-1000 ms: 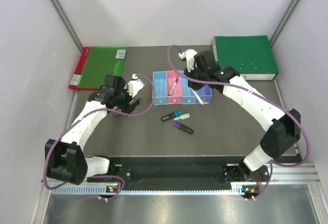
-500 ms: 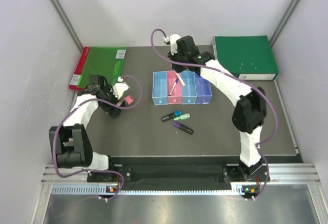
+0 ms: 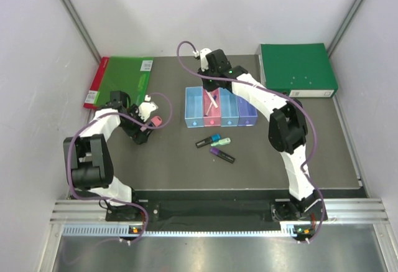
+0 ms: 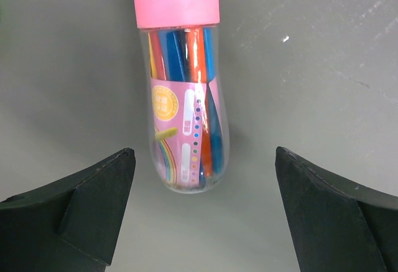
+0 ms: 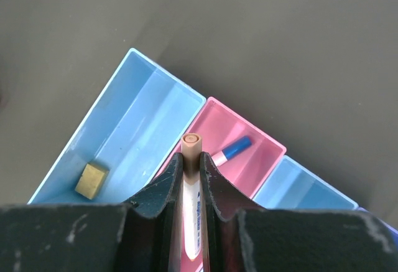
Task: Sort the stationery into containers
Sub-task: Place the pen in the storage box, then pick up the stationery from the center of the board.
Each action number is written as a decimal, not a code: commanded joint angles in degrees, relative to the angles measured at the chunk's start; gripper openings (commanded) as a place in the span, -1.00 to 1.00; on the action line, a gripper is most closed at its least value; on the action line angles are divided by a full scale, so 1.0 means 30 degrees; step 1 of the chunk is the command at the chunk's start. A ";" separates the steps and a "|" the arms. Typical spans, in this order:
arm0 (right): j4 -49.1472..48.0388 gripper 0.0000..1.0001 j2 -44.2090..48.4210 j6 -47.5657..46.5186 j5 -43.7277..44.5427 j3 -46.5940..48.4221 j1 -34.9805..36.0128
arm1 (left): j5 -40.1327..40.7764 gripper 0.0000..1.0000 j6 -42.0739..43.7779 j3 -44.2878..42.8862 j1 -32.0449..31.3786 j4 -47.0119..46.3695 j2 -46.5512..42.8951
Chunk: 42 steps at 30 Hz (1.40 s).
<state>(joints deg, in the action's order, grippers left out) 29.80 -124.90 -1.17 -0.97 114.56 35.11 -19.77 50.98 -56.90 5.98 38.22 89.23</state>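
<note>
Right gripper [image 5: 191,178] pinches a thin pen [image 5: 191,191] upright over the pink bin [image 5: 249,154], which sits second from the left in the bin row [image 3: 221,107] near the table's far-middle; a white-blue pen [image 5: 229,152] lies inside it, and a small tan block [image 5: 91,180] in the light blue bin [image 5: 130,129]. Left gripper [image 4: 202,216] is spread wide on either side of a pink-capped tube [image 4: 183,98] lying near the left edge. Three markers [image 3: 216,146] lie mid-table.
</note>
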 commanded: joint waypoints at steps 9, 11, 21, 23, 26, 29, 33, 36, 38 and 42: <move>-0.0940 -0.61 0.0442 0.0302 -0.0379 -0.1010 0.0219 | -0.1114 0.95 0.0789 -0.0514 0.0175 0.0093 0.0666; -0.0940 -0.60 0.0471 0.0273 -0.0350 -0.1010 0.0219 | -0.1174 0.95 0.0789 -0.0340 0.0175 -0.0111 0.0812; -0.0822 0.21 0.0910 0.0243 -0.0321 -0.1098 0.0307 | -0.0969 0.84 0.1492 -0.0221 0.0234 -0.1078 0.1720; -0.0794 0.31 0.0998 0.0272 -0.0262 -0.1127 0.0308 | -0.0998 0.73 0.1610 -0.0338 0.0205 -0.1108 0.2070; -0.0822 0.34 0.1233 0.0302 -0.0320 -0.1069 0.0307 | -0.0881 0.59 0.1493 -0.0484 0.0234 -0.1370 0.2481; -0.0764 0.35 0.1467 0.0302 -0.0408 -0.1069 0.0308 | -0.0735 0.45 0.1346 -0.0602 0.0205 -0.1518 0.2862; -0.0705 0.36 0.1673 0.0824 -0.0467 -0.1069 0.0394 | -0.0588 0.26 0.1346 -0.0631 0.0205 -0.1693 0.3273; -0.0705 0.37 0.1819 0.0829 -0.0438 -0.1098 0.0366 | -0.0500 0.04 0.1404 -0.0660 0.0176 -0.1753 0.3479; -0.0647 0.37 0.1994 0.0771 -0.0438 -0.1156 0.0395 | -0.0500 -0.29 0.1434 -0.0777 0.0205 -0.1694 0.3654; -0.0238 0.45 0.2375 0.0536 -0.0496 -0.1244 0.0395 | -0.0500 -0.83 0.1463 -0.0895 0.0176 -0.1343 0.3684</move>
<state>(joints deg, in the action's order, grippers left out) 29.23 -122.89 0.23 -1.78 111.35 35.24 -21.21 54.33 -59.16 6.31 33.95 98.19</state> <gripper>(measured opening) 0.704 0.584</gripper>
